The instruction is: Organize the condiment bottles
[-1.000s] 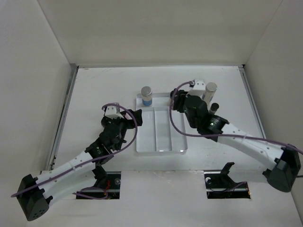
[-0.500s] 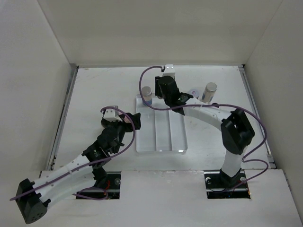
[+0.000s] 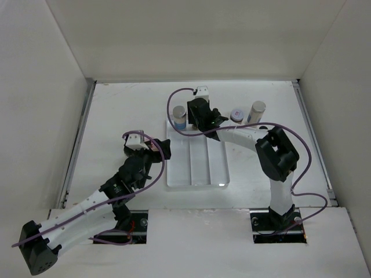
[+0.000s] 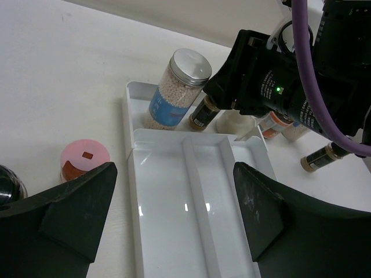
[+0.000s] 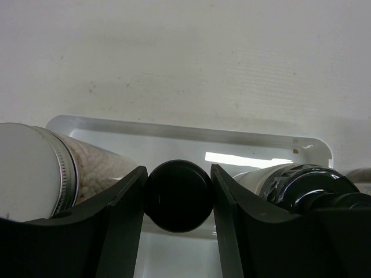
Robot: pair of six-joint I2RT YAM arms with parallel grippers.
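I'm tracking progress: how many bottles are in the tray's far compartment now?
3: the blue-labelled jar at its left end, a dark-capped bottle beside it in the right tool, and a white bottle further right. The right arm may hide more.

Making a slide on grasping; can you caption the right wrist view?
Right gripper shut on a dark-capped bottle over the white tray, between two other jars.

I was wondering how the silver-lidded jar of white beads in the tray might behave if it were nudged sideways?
The jar looks tall for its base, so a high push would probably tip it. It seems full of beads, so likely weighty for its size. Being round, it might roll once down, though the tray wall and the dark-capped bottle beside it may check that.
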